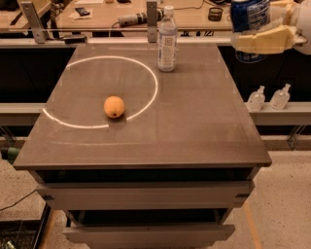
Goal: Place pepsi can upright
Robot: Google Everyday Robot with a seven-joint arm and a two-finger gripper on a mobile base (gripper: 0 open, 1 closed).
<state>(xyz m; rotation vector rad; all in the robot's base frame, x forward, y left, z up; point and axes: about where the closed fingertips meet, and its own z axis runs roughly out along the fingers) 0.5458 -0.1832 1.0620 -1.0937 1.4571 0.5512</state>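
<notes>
Ring of white light [156, 85] spreads over the left and middle of the grey-brown bench [204, 136], its far arc reaching towards the back edge and its near arc fading on the left side. Inside the ring, towards its near edge, an orange [114, 106] sits alone on the surface, touching nothing else. To its right, at the back of the bench and just outside the ring, a clear plastic water bottle [167, 41] with a white cap and a white label stands upright. Behind it a cluttered worktop [97, 14] runs across the top of the view. Further right, beyond the back right corner of the bench and raised above its level, the end effector [245, 39] enters from the right edge of the view. It is clamped on the pepsi can [249, 14], with one cream-coloured finger [265, 40] lying across the front of the can's lower half. The blue can with white markings is held roughly upright in the air, clear of the bench, and its top is cut off by the upper edge of the view. Below and to the right of it, two small clear bottles [256, 98] stand side by side on a pale ledge [291, 114] next to the bench. Beneath the bench top, two pale drawer fronts [146, 197] face the camera.
</notes>
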